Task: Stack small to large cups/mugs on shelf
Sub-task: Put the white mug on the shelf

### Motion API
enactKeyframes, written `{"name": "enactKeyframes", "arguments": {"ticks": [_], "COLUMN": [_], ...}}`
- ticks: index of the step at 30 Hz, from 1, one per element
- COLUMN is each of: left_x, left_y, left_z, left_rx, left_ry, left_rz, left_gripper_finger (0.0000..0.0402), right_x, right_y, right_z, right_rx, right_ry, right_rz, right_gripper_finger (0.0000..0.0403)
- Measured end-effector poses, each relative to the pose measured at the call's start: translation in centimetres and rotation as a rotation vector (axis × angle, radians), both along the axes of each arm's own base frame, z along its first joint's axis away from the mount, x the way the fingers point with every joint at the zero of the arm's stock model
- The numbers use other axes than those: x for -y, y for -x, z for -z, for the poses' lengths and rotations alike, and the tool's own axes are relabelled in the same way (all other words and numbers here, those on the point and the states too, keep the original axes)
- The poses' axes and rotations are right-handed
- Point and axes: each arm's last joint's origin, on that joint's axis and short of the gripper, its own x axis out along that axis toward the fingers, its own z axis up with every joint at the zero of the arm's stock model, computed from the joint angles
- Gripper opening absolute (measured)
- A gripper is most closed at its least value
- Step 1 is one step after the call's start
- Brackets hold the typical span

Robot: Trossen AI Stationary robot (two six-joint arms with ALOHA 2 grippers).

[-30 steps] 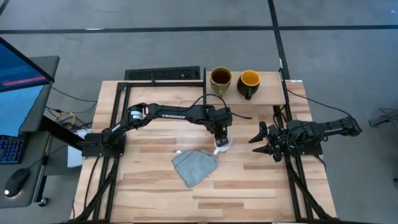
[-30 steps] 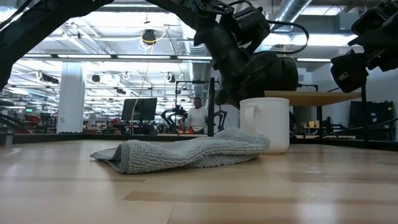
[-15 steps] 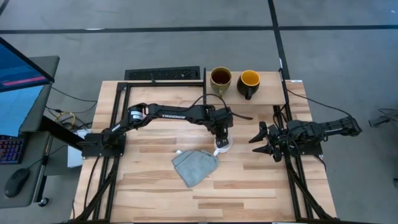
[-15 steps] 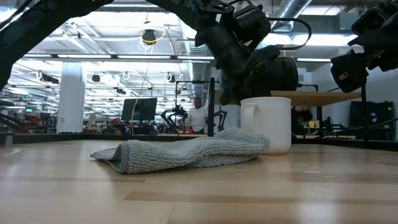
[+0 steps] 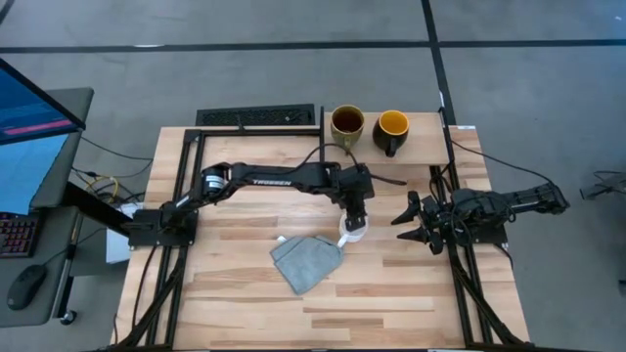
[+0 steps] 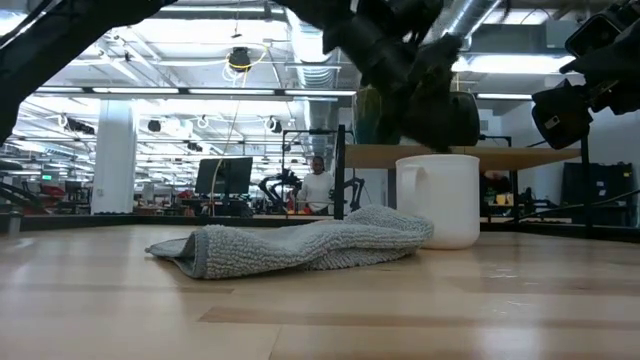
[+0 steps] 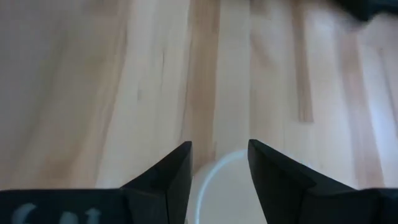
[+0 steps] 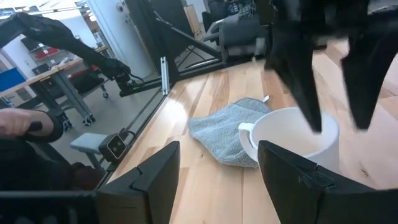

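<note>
Because it must be lifted to the light-wood shelf (image 5: 411,147), the small white mug (image 5: 352,231) on the table has the left gripper (image 5: 356,221) above it, fingers part open and clear of its rim.

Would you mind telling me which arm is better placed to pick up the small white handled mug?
Left: its hand hangs directly over the small white handled mug, fingers part open above the rim. The right hand waits apart, beside it.
</note>
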Motion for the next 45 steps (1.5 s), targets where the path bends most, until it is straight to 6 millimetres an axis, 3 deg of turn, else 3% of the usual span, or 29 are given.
{"name": "enactKeyframes", "arguments": {"ticks": [7,16,27,39,45], "left_x": [-0.1,-0.4,0.5,4.2,6.4], "left_y": [-0.1,1.6,7.8,16.2,20.2], "left_z": [-3.2,-8.3,-14.0,-20.5,-22.2], "left_rx": [0.052,0.016,-0.095,-0.134,-0.125], "left_ry": [-0.072,-0.239,-0.294,-0.488,-0.561], "left_rz": [0.028,-0.011,-0.041,-0.286,-0.342], "left_gripper_finger": [0.0147,0.0147,0.0147,0.0146,0.0146], "right_x": [0.0,0.0,0.0,0.0,0.0], "right_y": [0.0,0.0,0.0,0.0,0.0], "right_z": [0.0,0.0,0.0,0.0,0.0], "right_rx": [0.0,0.0,0.001,-0.005,-0.005], "right_ry": [0.0,0.0,0.0,-0.016,-0.016], "right_rz": [0.0,0.0,-0.001,0.002,0.002], "right_gripper_finger": [0.024,0.024,0.024,0.024,0.024]}}
